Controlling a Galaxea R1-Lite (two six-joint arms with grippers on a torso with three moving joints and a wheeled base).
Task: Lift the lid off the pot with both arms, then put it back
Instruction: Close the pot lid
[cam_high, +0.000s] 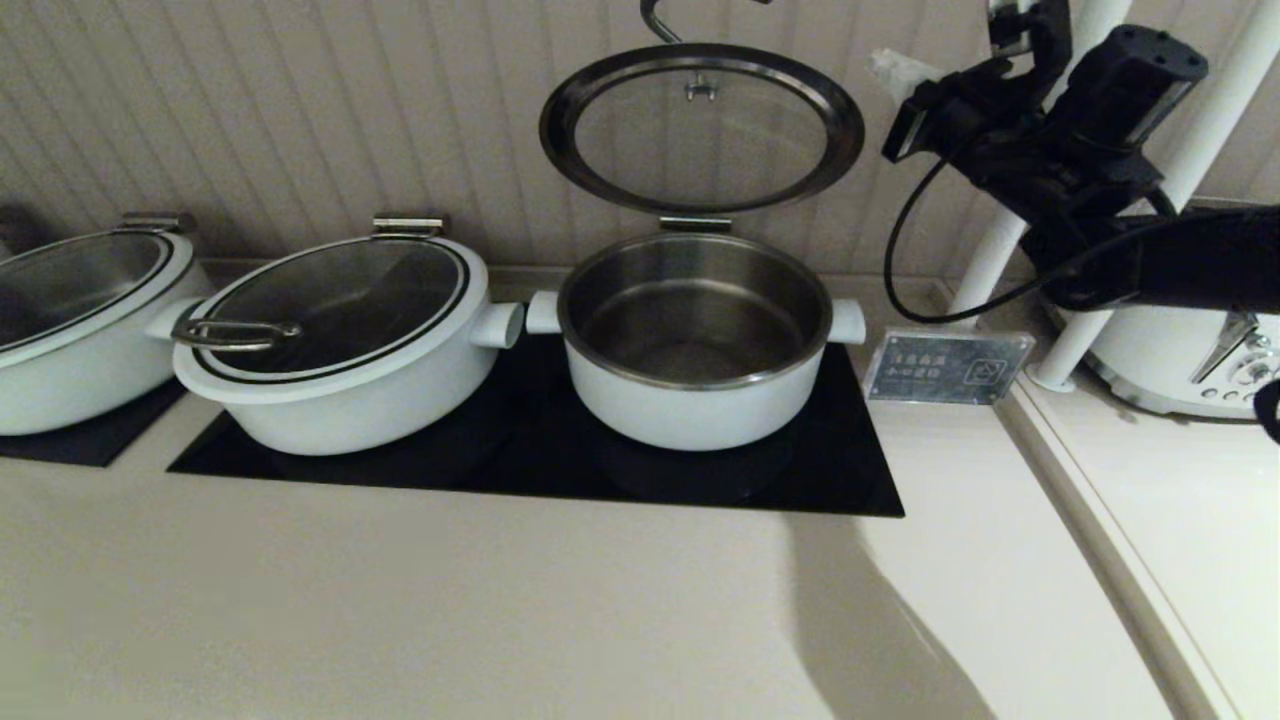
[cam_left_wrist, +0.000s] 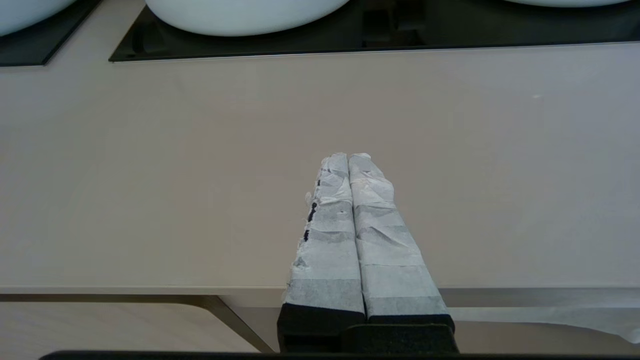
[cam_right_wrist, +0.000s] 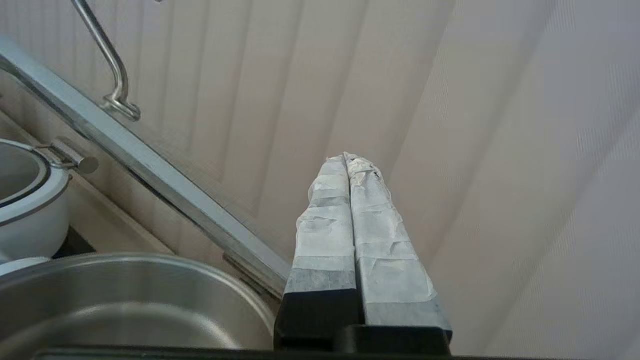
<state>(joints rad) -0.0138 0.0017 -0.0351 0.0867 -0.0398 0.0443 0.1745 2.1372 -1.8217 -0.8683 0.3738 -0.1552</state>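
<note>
- I see the pot (cam_high: 695, 340) standing open on the black cooktop (cam_high: 540, 450), its steel inside bare and empty.
- The lid (cam_high: 700, 128) stands tipped up behind the pot, held at the pot's back rim by its hinge clip (cam_high: 694, 223), glass facing me and its handle (cam_right_wrist: 107, 60) towards the wall.
- I judge the lifting half done: the lid is fully off the pot's mouth; closing it is what remains.
- My right gripper (cam_right_wrist: 350, 160) hangs above and to the right of the pot, beside the lid's edge, its taped fingers pressed together on nothing.
- My left gripper (cam_left_wrist: 348, 157) sits low over the bare bench (cam_left_wrist: 200, 175), well in front of the pot, fingers likewise closed and empty.
- Neither gripper touches the lid, so the lid stays up on its hinge alone.
</note>
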